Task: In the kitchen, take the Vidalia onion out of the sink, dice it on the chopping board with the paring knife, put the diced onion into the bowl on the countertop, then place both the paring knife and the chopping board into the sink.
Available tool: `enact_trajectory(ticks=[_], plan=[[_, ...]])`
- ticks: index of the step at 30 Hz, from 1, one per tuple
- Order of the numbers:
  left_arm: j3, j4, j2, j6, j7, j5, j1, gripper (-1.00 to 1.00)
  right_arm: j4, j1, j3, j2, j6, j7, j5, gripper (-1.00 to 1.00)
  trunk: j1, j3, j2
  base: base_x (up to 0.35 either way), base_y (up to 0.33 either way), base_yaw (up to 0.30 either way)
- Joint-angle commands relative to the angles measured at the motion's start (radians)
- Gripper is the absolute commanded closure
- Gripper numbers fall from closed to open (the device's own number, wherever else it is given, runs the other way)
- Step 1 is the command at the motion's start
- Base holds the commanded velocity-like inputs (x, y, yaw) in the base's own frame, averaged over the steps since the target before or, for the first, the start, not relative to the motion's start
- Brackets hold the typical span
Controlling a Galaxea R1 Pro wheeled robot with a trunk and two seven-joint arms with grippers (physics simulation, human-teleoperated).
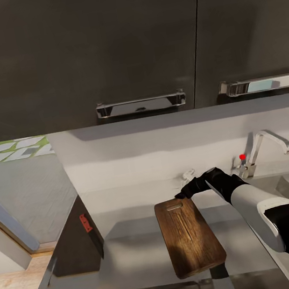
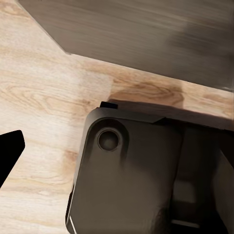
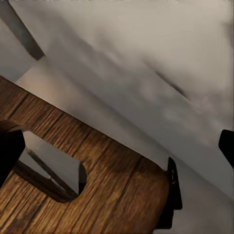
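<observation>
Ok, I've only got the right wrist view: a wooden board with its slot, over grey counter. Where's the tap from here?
Observer: In the head view, the tap stands to the right of the board, back by the wall.
Operator: And the knife?
Observer: The knife, with its red handle, lies left of the board, well apart from it.
Operator: What does the left wrist camera face?
Observer: Pale wood floor, with a dark machine part in front of it.
</observation>
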Motion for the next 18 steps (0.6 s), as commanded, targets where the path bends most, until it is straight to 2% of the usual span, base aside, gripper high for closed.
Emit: enact_trajectory(ticks=[1,18], plan=[[0.001,-0.001,0.000,-0.001,0.000,0.004,0.000,-1.00,-0.002,0.000,0.008,-0.001,0.005,0.003,-0.002,-1.00,0.001,-0.002,-0.002,0.015,-0.008,0.000],[0.002,-0.001,0.000,-0.001,0.000,0.004,0.000,-1.00,-0.002,0.000,0.008,0.000,0.003,0.003,-0.002,-1.00,0.001,-0.002,-0.002,0.003,-0.001,0.000]])
